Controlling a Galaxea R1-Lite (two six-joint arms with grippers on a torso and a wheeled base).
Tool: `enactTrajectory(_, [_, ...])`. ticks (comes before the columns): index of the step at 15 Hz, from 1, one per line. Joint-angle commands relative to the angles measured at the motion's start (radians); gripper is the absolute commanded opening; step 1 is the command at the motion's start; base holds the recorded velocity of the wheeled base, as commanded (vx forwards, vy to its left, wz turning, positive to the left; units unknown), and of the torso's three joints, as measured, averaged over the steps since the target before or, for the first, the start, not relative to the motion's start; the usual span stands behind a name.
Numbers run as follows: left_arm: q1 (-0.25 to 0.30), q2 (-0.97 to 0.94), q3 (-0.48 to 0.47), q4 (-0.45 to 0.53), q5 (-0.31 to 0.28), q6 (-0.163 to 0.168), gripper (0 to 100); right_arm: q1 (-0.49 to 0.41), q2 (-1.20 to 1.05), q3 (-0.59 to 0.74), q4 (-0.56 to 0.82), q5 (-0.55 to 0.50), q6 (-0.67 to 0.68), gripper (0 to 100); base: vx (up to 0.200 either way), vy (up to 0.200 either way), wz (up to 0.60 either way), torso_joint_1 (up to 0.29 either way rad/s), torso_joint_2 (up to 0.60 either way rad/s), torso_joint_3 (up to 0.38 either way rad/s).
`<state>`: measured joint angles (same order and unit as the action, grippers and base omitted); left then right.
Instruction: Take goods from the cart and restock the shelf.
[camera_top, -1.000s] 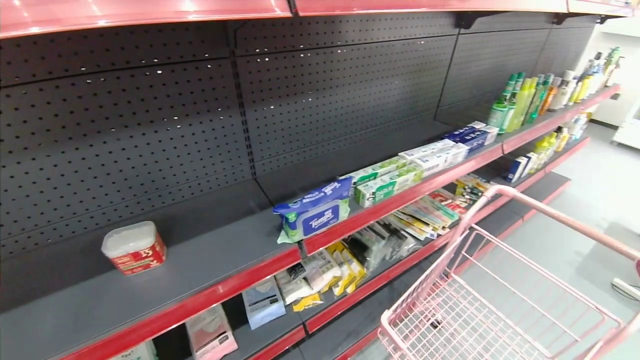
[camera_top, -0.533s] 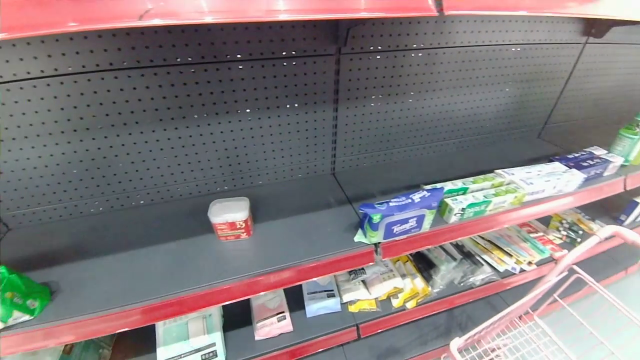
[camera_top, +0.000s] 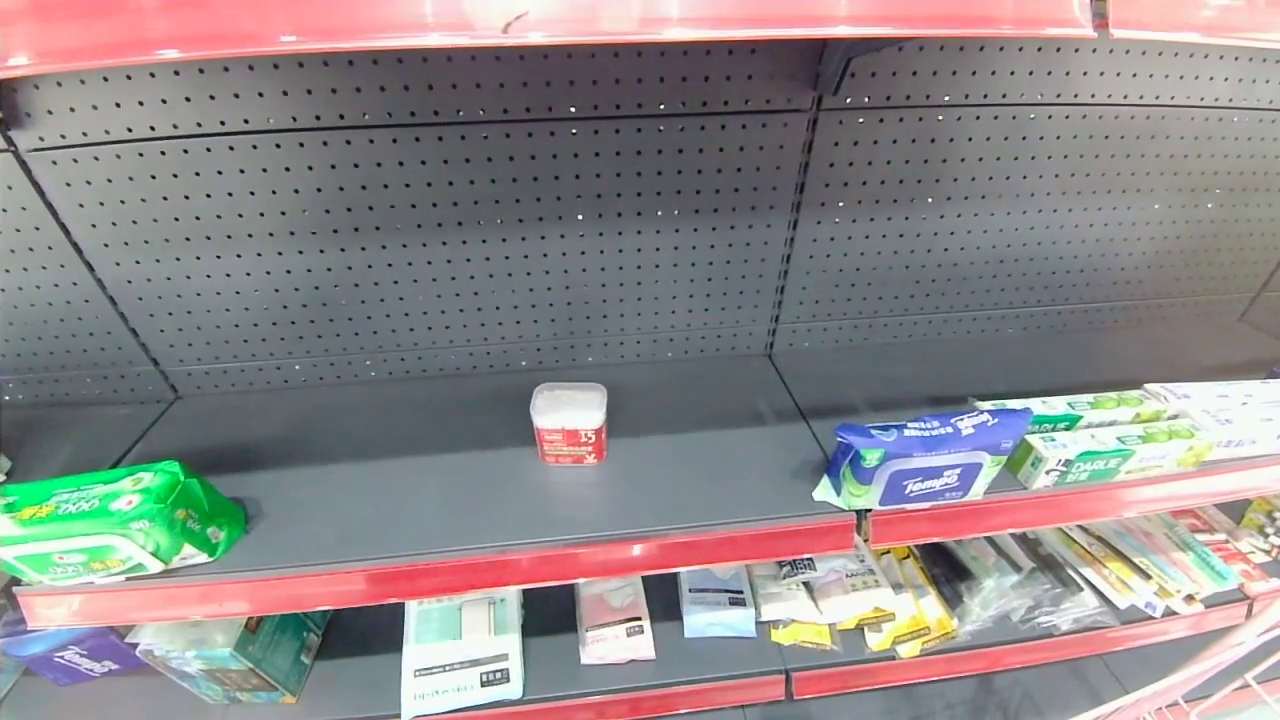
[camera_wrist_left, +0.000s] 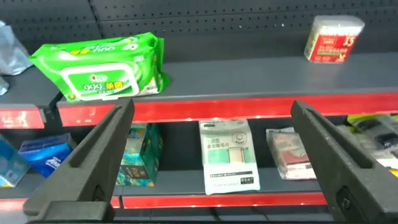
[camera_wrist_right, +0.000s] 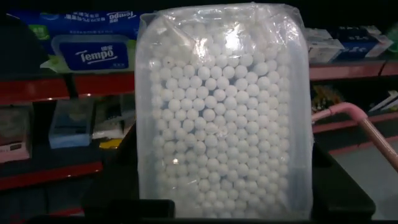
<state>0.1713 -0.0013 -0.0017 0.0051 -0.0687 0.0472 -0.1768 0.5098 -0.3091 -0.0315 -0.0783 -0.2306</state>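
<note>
OK, right gripper (camera_wrist_right: 221, 186) jaws clamped on a clear plastic pack of white cotton swabs (camera_wrist_right: 222, 106), held short of the grey red-edged shelf (camera_top: 430, 500), off to the right of the small red-labelled swab tub (camera_top: 568, 423) standing there. Left gripper (camera_wrist_left: 212, 109) jaws wide apart, holding nothing. Pack not shelved yet, so restocking looks early, with placement left to do.
</note>
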Motion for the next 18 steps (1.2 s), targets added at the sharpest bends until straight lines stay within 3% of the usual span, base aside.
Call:
enactTrajectory(1, [0.001,0.001,-0.001,-0.002,-0.006,0.003,100,0.039,-0.272,0.113,0.004,0.054,-0.013,0,0.0,0.0,0.0,0.0,0.0,0.0])
enactTrajectory(2, [-0.004,0.001,-0.075,-0.007,-0.043,-0.004,100,0.062,-0.336,0.131,0.005,0.075,-0.033,0,0.0,0.0,0.0,0.0,0.0,0.0])
enactTrajectory(3, [-0.007,0.155,-0.231,-0.002,-0.069,-0.026,100,0.077,-0.367,0.154,0.005,0.077,-0.033,0,0.0,0.0,0.0,0.0,0.0,0.0])
enactTrajectory(4, [-0.007,0.313,-0.339,-0.011,-0.072,-0.104,100,0.08,-0.387,0.176,0.004,0.075,-0.032,0,0.0,0.0,0.0,0.0,0.0,0.0])
enactTrajectory(6, [-0.001,0.475,-0.377,-0.014,-0.057,-0.087,100,0.082,-0.412,0.202,0.004,0.078,-0.01,0,0.0,0.0,0.0,0.0,0.0,0.0])
enactTrajectory(8, [-0.006,0.744,-0.386,-0.066,-0.054,0.0,100,0.083,-0.412,0.209,0.002,0.077,0.028,0,0.0,0.0,0.0,0.0,0.0,0.0])
enactTrajectory(10, [-0.007,0.943,-0.42,-0.186,-0.103,0.109,100,0.082,-0.413,0.252,-0.007,0.104,0.071,0,0.0,0.0,0.0,0.0,0.0,0.0])
enactTrajectory(11, [-0.006,1.087,-0.469,-0.27,-0.206,0.126,100,0.082,-0.413,0.297,-0.015,0.121,0.08,0,0.0,0.0,0.0,0.0,0.0,0.0])
enactTrajectory(12, [-0.007,1.155,-0.501,-0.289,-0.278,0.137,100,0.082,-0.413,0.306,-0.027,0.123,0.08,0,0.0,0.0,0.0,0.0,0.0,0.0])
enactTrajectory(15, [-0.009,1.394,-0.583,-0.295,-0.563,0.356,100,0.082,-0.412,0.303,-0.019,0.164,0.08,0,0.0,0.0,0.0,0.0,0.0,0.0])
enactTrajectory(16, [-0.01,1.457,-0.626,-0.293,-0.646,0.399,100,0.082,-0.413,0.303,-0.019,0.164,0.08,0,0.0,0.0,0.0,0.0,0.0,0.0])
enactTrajectory(18, [-0.021,1.586,-0.707,-0.293,-0.74,0.462,100,0.082,-0.412,0.303,-0.021,0.157,0.08,0,0.0,0.0,0.0,0.0,0.0,0.0])
